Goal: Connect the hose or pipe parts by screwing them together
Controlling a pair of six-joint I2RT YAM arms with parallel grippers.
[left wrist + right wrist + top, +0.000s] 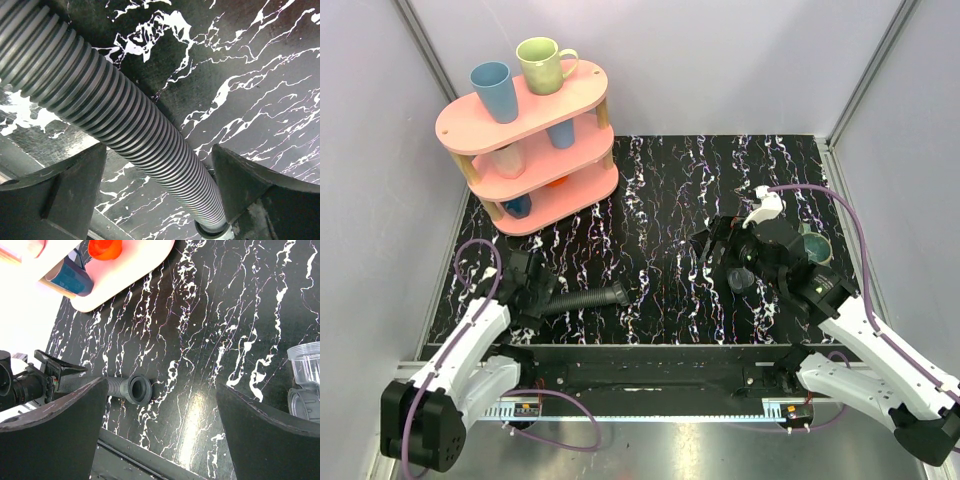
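Pink rack (525, 150) w/ cups (548, 64) at far-left corner of surface (660, 200). Black ribbed hose (582, 299) lies along near edge, left side; clear fitting (305, 371) nr right edge. My L hand (162, 175) open astride hose, not gripping; R hand (162, 405) wide open, empty.

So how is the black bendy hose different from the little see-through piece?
The hose is black and ribbed; the see-through piece is clear. The hose is long, the piece short. The hose lies between the fingers of the left gripper; the piece has none around it. Both are hollow tubes on the table.
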